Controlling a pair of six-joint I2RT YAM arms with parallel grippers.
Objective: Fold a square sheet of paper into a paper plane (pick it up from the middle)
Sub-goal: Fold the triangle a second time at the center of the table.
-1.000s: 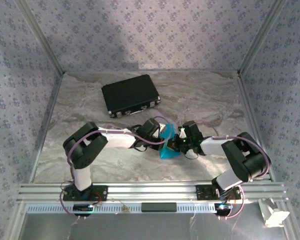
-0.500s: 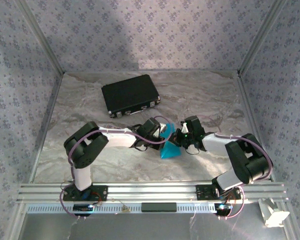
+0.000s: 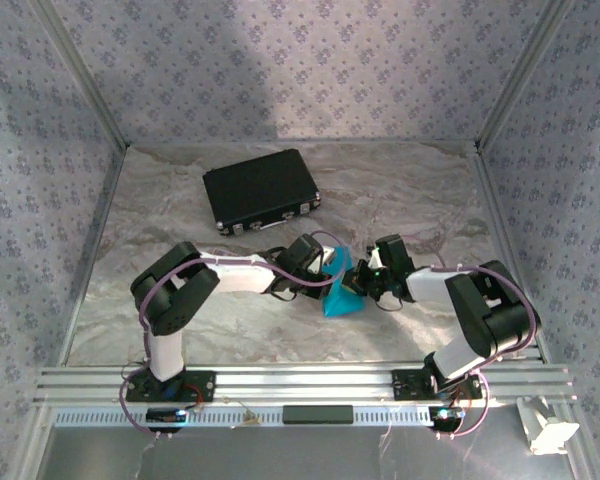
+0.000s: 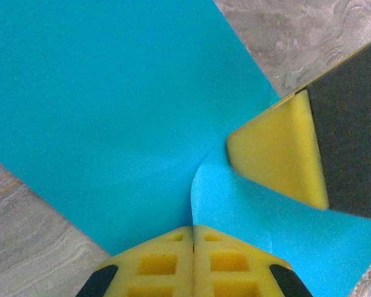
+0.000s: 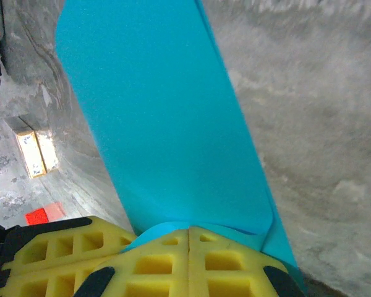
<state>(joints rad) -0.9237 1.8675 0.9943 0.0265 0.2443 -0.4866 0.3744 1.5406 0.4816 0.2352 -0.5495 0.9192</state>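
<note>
Though the table [image 3: 180, 230] leaves plenty of room, the square sheet of paper [image 3: 340, 296] sits tented at mid-table, between the two arms.

Trouble could come fast here. With both grips set so close, any pull apart may tear this thin sheet or send the crease crooked. The left gripper [image 4: 193, 234] is clamped tight on a paper fold, and the right gripper [image 5: 190, 235] is pinched tight on the sheet too.
</note>
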